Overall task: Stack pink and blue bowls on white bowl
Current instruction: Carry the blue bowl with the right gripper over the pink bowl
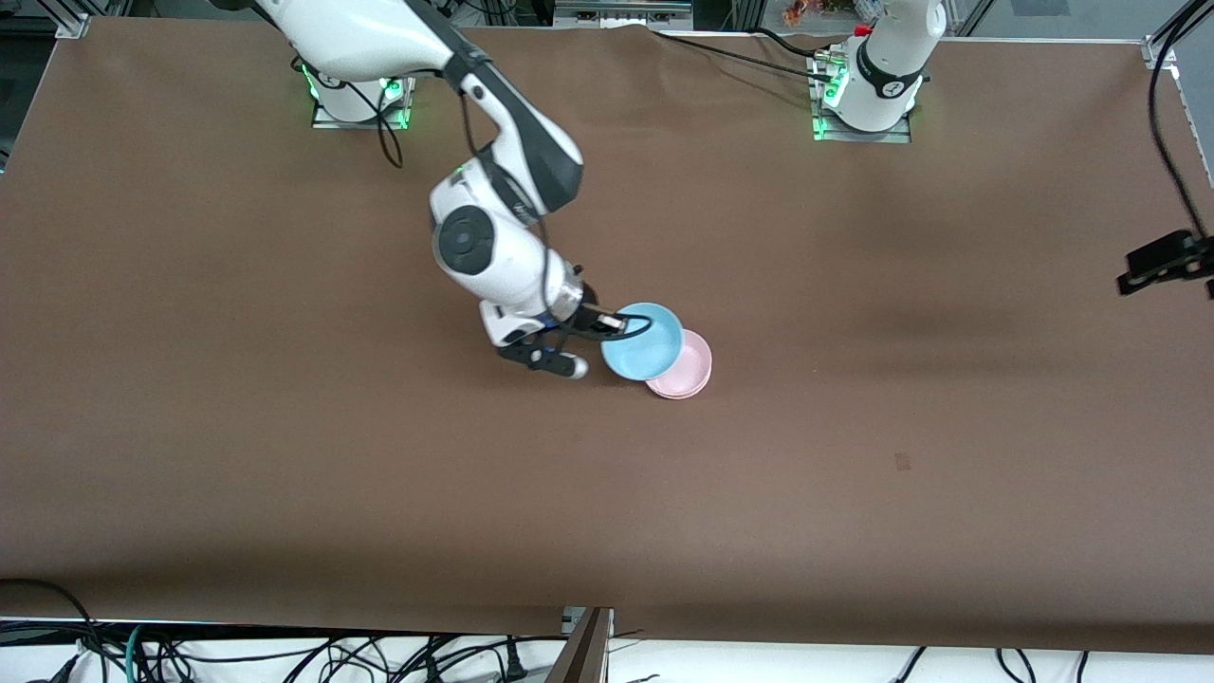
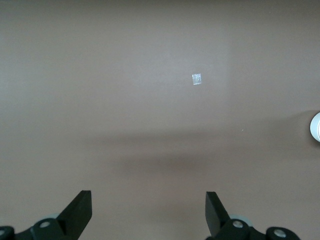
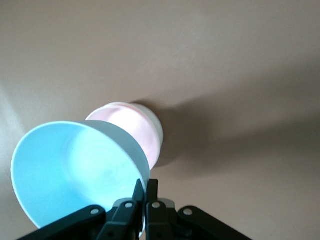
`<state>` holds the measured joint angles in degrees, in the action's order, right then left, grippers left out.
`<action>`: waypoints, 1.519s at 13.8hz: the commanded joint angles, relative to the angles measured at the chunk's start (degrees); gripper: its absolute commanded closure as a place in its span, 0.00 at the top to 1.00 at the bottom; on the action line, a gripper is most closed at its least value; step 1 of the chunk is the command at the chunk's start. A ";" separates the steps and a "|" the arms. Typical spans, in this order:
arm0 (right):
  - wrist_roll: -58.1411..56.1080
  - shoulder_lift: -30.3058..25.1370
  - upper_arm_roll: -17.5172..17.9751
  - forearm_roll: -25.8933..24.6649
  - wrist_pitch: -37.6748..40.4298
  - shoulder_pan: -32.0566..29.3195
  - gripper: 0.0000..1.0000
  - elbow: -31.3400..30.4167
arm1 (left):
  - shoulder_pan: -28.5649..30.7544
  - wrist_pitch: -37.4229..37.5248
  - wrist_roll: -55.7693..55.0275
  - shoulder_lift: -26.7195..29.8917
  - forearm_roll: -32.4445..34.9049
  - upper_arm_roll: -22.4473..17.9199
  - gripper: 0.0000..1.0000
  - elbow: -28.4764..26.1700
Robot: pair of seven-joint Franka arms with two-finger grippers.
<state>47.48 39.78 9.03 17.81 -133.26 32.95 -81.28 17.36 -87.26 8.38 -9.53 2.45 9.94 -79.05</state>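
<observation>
My right gripper is shut on the rim of the light blue bowl and holds it tilted, partly over the pink bowl near the middle of the table. In the right wrist view the gripper pinches the blue bowl's rim. There the pink bowl sits nested in the white bowl. The white bowl is hidden under the pink one in the front view. My left gripper is open and empty, high over bare table.
A brown cloth covers the table. A small tape mark lies toward the left arm's end and shows in the left wrist view. A black part hangs at the view's edge. Cables run along the near edge.
</observation>
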 commanded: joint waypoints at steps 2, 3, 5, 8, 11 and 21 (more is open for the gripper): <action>0.77 2.58 -0.50 0.12 -3.05 2.82 0.00 1.74 | -14.42 -8.15 1.55 10.55 -4.39 -14.48 1.00 -15.82; 0.77 3.54 -0.59 0.12 -4.10 3.52 0.00 1.74 | -15.94 -11.23 1.55 12.76 -3.87 -14.68 1.00 -19.79; 2.25 5.38 -0.77 -0.14 -7.44 4.84 0.00 1.83 | -16.83 -11.79 0.58 13.48 -4.03 -14.51 1.00 -20.89; 4.01 8.90 -0.94 -2.07 -9.39 5.64 0.00 4.89 | -16.92 -9.78 0.67 11.47 -3.60 -13.45 1.00 -17.82; 4.81 9.61 -1.99 -2.70 -9.39 5.64 0.00 6.40 | -16.92 -8.10 0.76 10.23 -3.42 -13.45 1.00 -16.23; 4.72 10.14 -3.32 -2.61 -8.95 5.81 0.00 7.10 | -17.01 -8.10 -5.57 9.61 -1.93 -11.96 1.00 -16.40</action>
<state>50.67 48.93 6.15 16.32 -142.80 37.91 -75.96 0.75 -96.61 4.81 1.25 -0.45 -2.64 -97.02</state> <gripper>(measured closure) 0.969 0.000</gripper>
